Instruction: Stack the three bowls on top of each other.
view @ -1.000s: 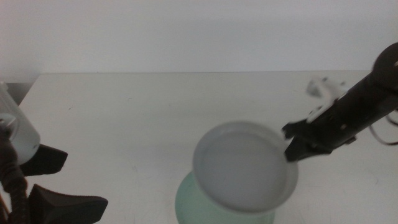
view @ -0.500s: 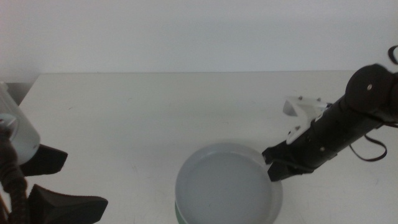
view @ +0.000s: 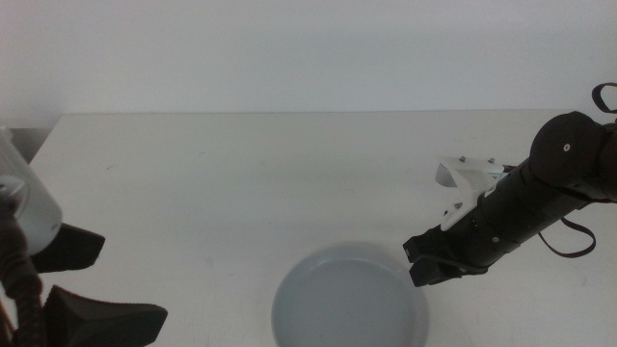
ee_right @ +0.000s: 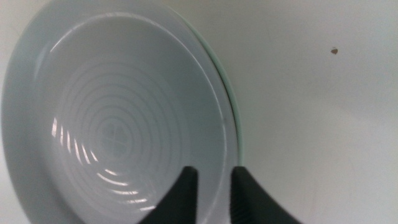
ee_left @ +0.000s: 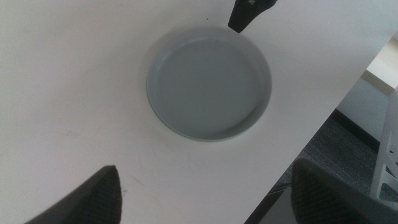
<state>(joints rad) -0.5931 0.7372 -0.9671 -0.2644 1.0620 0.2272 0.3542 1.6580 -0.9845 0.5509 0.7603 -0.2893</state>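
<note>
while the middle view shows only a light grey bowl [view: 350, 301] low on the white tabletop [view: 241, 183], the right wrist view adds a thin mint green rim [ee_right: 231, 99] peeking out along one side from under it, so the grey bowl sits nested on a mint green bowl. from above, in the left wrist view, the grey bowl [ee_left: 209, 82] covers whatever lies beneath and no green shows. the white bowl cannot be made out in any view.

the right end effector [view: 430, 258] comes in from the right and sits at the grey bowl's rim, on the side toward its own arm. in the right wrist view its two dark jaws stand on either side of the rim [ee_right: 225, 155], one inside the bowl and one outside, with a narrow gap; they bracket the rim closely, but whether they press on it or have let go cannot be told. the left wrist view shows just one dark tip of that end effector [ee_left: 249, 12] reaching the bowl's far edge.

the left end effector [view: 82, 289] waits well away, off to the side of the bowls near the tabletop's edge, jaws spread wide and holding nothing. nothing stands between either end effector and the bowls.
</note>
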